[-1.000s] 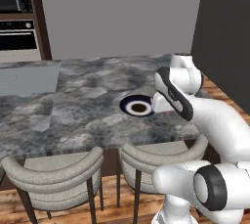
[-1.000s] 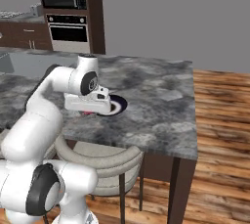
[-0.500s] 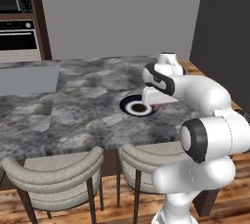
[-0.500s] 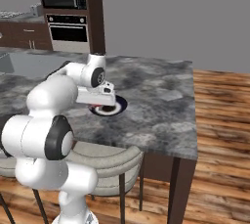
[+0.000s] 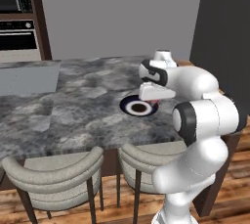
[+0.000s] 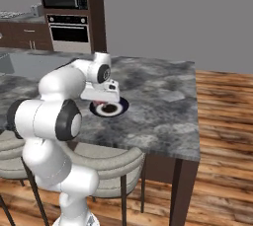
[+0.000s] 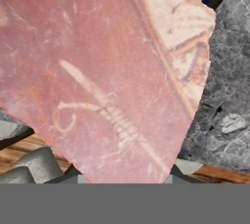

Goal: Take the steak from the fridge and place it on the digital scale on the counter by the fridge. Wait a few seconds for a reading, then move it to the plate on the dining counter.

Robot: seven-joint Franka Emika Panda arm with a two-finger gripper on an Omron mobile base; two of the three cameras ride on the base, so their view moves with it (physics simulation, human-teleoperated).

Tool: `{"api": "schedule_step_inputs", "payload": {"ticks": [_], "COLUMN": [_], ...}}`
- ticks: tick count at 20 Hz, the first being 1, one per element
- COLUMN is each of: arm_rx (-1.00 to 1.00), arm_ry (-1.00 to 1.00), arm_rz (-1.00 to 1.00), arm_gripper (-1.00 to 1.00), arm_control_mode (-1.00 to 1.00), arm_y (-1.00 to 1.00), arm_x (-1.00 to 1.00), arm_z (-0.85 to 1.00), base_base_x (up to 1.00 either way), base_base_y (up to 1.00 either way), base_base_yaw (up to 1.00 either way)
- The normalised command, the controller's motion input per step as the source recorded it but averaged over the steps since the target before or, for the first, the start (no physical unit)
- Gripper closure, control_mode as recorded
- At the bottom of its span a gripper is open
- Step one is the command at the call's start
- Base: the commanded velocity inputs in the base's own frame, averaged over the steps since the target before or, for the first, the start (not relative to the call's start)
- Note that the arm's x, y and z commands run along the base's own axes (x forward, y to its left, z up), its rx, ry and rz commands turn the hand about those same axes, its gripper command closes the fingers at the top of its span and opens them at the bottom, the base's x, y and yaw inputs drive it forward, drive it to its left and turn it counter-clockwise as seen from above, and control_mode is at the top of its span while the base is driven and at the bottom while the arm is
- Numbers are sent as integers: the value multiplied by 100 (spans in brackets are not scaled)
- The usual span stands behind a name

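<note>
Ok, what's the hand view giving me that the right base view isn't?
Hand view: the steak up close, its pink-red marbled surface and pale fatty edge, held right in front of the camera. Right base view: the arm reaching over the dining counter, the tool just above the plate, the stools, and the oven behind. Both show the grey marbled stone and the plate's dark rim.

Base views flanking dining counter [image 5: 73,105]

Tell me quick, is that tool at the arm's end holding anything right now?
Tool: closed on the steak, held just above the plate on the dining counter.
</note>
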Motion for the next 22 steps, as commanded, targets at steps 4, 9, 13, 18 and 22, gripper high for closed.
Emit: {"api": "schedule_step_inputs", "payload": {"ticks": [4, 9, 13, 18, 22], "arm_rx": [0, 0, 0, 0, -3], "arm_ry": [-9, -16, -7, -1, 4], "arm_rz": [-1, -3, -5, -5, -3], "arm_gripper": [100, 100, 100, 100, 100], "arm_control_mode": [-100, -100, -100, -100, -100], "arm_y": [0, 1, 13, 20, 4], "arm_x": [1, 9, 38, 43, 28], "arm_z": [-43, -16, 0, -8, 0], "base_base_x": [0, 0, 0, 0, 0], "base_base_y": [0, 0, 0, 0, 0], "base_base_yaw": [0, 0, 0, 0, 0]}}
